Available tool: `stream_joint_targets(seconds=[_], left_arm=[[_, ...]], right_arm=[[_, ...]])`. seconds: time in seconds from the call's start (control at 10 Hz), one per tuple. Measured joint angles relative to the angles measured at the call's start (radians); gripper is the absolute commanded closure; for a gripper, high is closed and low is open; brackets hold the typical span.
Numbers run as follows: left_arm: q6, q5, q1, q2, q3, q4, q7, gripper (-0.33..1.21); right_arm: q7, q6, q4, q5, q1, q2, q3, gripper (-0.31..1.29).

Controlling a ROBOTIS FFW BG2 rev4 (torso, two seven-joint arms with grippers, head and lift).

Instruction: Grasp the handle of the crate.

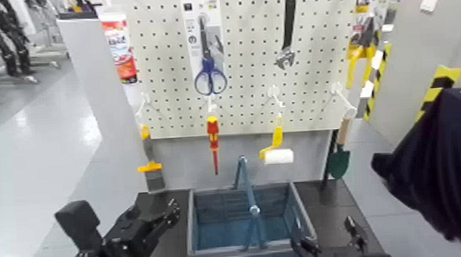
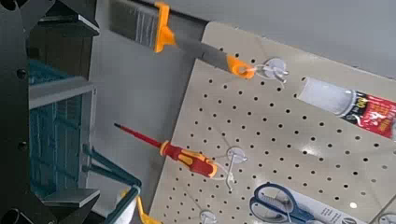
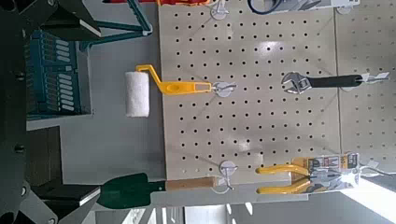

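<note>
The blue-grey slotted crate stands on the dark table in front of me, below the pegboard. Its slim teal handle stands upright over the middle of the crate. My left gripper is open and empty, just left of the crate's left wall and apart from it. My right gripper is open and empty, low at the crate's right front corner. The left wrist view shows the crate and part of the handle between that gripper's spread fingers. The right wrist view shows the crate and handle too.
A white pegboard behind the crate holds scissors, a wrench, a red-and-yellow screwdriver, a paint roller, a trowel and a brush. A dark draped cloth is at the right.
</note>
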Motion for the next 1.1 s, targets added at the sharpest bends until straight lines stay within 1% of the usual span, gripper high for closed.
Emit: stream_joint_targets(seconds=[0.1,0.3,0.5,0.7,0.8,1.0,1.1], left_arm=[[0.054,0.068,-0.022,0.014,0.000,0.005,-0.004,0.10],[0.136,0.237,-0.065,0.030,0.001,0.036,-0.005,0.10],[0.244,0.402,-0.140,0.053,0.002,0.094,-0.069,0.10],[0.327,0.555,-0.226,0.075,-0.028,0.178,-0.129,0.10],[0.357,0.604,-0.266,0.089,-0.049,0.222,-0.155,0.10],[0.396,0.677,-0.323,0.116,-0.083,0.292,-0.166,0.10],[0.416,0.717,-0.352,0.121,-0.097,0.327,-0.171,0.10]], right_arm=[[0.000,0.000,0.001,-0.001,0.000,0.000,0.000,0.14],[0.000,-0.006,0.004,-0.004,0.000,0.001,0.000,0.14],[0.000,-0.009,0.005,-0.005,0.000,0.002,0.000,0.14],[0.000,-0.011,0.006,-0.007,0.000,0.002,0.002,0.14],[0.000,-0.013,0.008,-0.008,0.000,0.002,0.003,0.14],[0.000,-0.020,0.011,-0.011,-0.001,0.002,0.003,0.14],[0.000,-0.024,0.012,-0.012,-0.002,0.002,0.004,0.14]])
